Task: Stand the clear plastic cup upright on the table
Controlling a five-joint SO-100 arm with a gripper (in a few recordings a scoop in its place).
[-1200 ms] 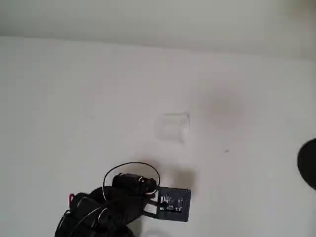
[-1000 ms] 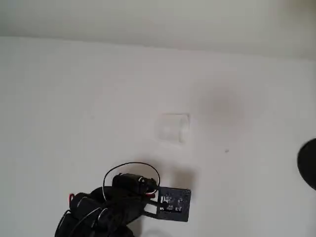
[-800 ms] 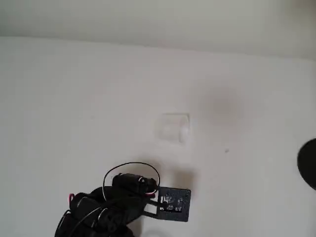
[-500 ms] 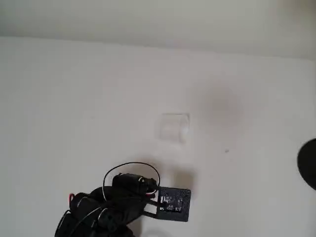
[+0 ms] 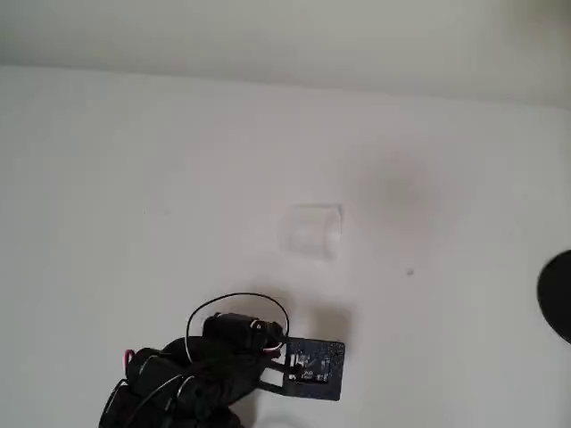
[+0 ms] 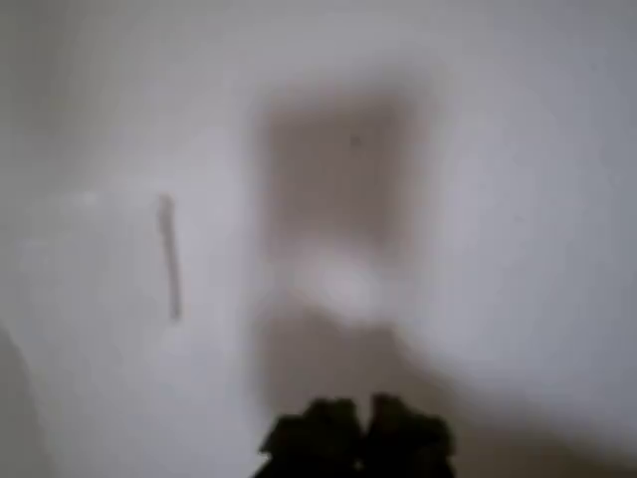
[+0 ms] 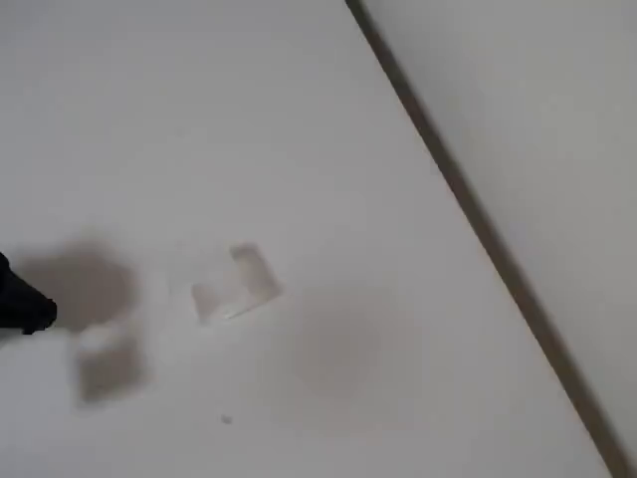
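Overhead, the clear plastic cup appeared as a faint whitish outline near the middle of the white worktop, and it seemed to lie on its side rather than stand, though its transparency made that hard to confirm. In the fixed view the same cup showed as a pale tilted shape with a darker edge at its upper right, resting on the worktop close to a soft grey smudge. The black arm sat at the lower edge of the overhead picture, with a looped cable above it and a small dark circuit board on its right side. It was well apart from the cup, which lay further up the picture. A dark round object was cut off by the right edge of the overhead view, apart from both cup and arm.

In the wrist view the pincer showed as a blurred dark mass at the bottom edge, its two tips close beside each other; whether they were fully pressed together I cannot tell from so soft a picture. It held nothing visible. Above it lay a broad grey shadow on the worktop, and to the left a thin dark streak, too blurred to identify. In the fixed view a dark tip of the arm entered at the left edge, with its shadow just beside it.
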